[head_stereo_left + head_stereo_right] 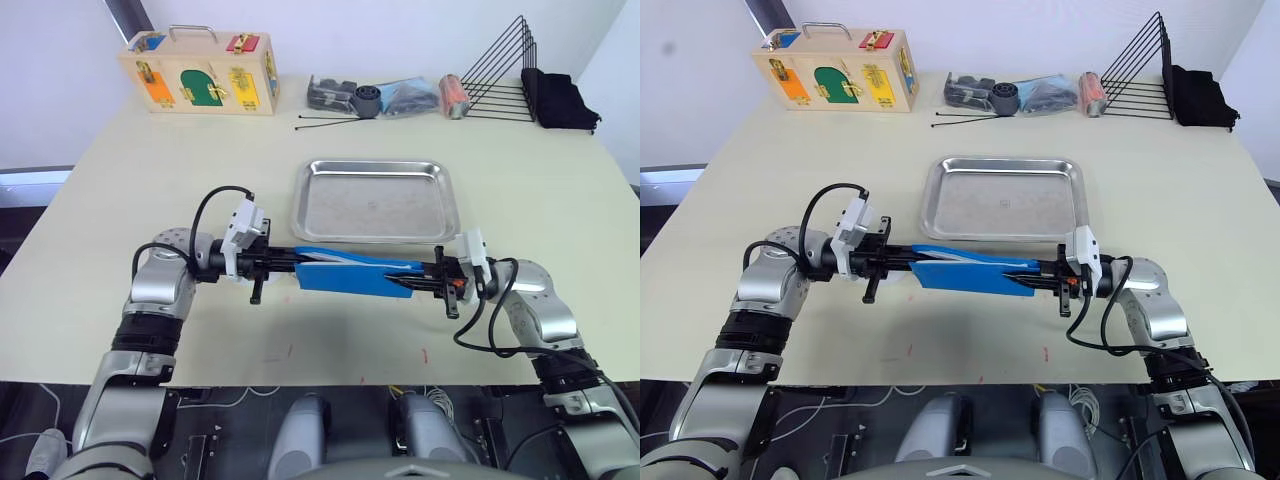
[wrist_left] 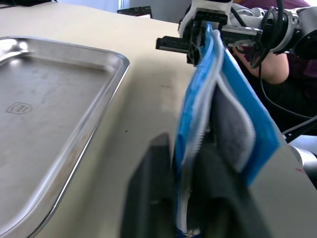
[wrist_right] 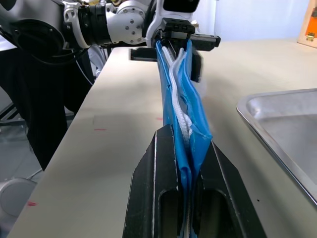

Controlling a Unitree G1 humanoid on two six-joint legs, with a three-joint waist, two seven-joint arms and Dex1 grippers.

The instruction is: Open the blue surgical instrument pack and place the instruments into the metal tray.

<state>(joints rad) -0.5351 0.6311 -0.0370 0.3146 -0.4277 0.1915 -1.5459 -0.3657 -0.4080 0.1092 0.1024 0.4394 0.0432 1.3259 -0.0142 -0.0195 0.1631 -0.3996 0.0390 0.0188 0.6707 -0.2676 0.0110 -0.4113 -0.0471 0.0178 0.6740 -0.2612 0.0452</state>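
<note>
The flat rectangular blue surgical instrument pack is suspended edge-up between both grippers, just above the beige tabletop. The left gripper is clamped on the pack's 9 o'clock end; the right gripper is clamped on its 3 o'clock end. The shallow shiny steel rectangular metal tray lies just beyond the pack, at 12 o'clock.

Cream counter, far edge: wooden latch box; dark plastic parts; black wire rack; folded black cloth; long black rods.
</note>
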